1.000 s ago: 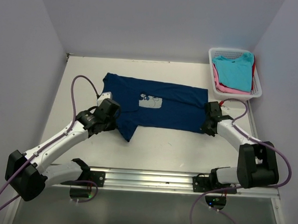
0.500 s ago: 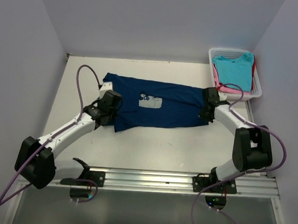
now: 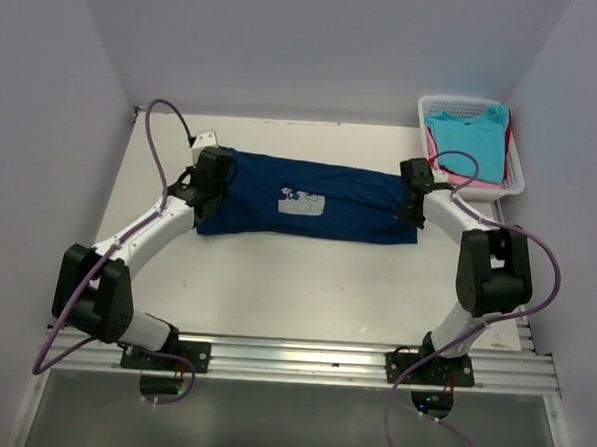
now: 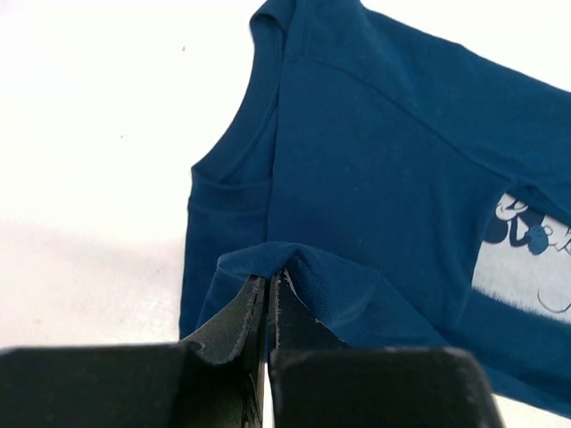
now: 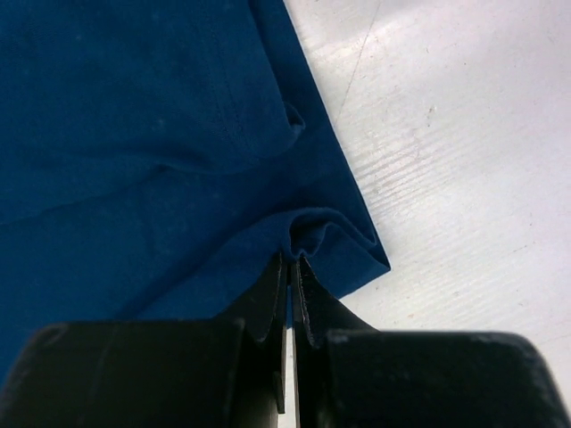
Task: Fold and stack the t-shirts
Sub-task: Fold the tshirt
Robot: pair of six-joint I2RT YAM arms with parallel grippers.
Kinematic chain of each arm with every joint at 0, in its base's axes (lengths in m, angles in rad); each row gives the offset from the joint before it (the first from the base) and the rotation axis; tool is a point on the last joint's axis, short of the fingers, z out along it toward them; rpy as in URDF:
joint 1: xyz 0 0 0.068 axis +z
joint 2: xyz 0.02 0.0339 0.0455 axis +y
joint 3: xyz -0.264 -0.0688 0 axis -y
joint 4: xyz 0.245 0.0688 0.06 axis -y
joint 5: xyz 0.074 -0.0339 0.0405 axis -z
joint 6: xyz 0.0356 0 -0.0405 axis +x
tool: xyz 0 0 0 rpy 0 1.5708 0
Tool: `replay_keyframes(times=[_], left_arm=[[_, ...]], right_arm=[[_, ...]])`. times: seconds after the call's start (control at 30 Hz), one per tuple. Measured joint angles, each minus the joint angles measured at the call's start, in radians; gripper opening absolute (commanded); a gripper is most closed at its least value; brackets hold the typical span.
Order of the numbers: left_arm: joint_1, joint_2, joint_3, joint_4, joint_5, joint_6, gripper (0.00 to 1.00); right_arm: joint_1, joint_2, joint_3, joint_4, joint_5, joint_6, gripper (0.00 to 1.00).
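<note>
The navy blue t-shirt [image 3: 310, 201] with a pale Mickey Mouse print [image 3: 300, 201] lies across the table as a long folded band. My left gripper [image 3: 208, 184] is shut on a fold of navy cloth at its left end; in the left wrist view the gripper [image 4: 269, 283] pinches a hem over the shirt [image 4: 401, 169]. My right gripper [image 3: 412, 197] is shut on the shirt's right edge; in the right wrist view the gripper [image 5: 291, 265] pinches a puckered corner of the shirt [image 5: 134, 134]. A turquoise tee [image 3: 470, 142] lies on pink [image 3: 449, 174] and red ones in the basket.
The white lattice basket [image 3: 516, 180] stands at the back right corner, close to my right arm. Purple cables loop over both arms. Walls close in the left, back and right. Bare white table [image 3: 305, 284] lies in front of the shirt.
Both grippers have carried the shirt's near edge toward the back, folding it over itself. The shirt is now a narrower band. Both arms are stretched farther out.
</note>
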Motion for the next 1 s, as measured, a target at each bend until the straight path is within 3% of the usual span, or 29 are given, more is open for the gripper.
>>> replay_keyframes(times=[0.5, 1.0], left_arm=[[0.027, 0.246, 0.148, 0.058, 0.019, 0.055, 0.00], [0.086, 0.358, 0.266, 0.076, 0.029, 0.079, 0.00]], right_arm=[[-0.034, 0.032, 0.059, -0.018, 0.020, -0.018, 0.00], [-0.058, 0.151, 0.159, -0.025, 0.018, -0.025, 0.00]])
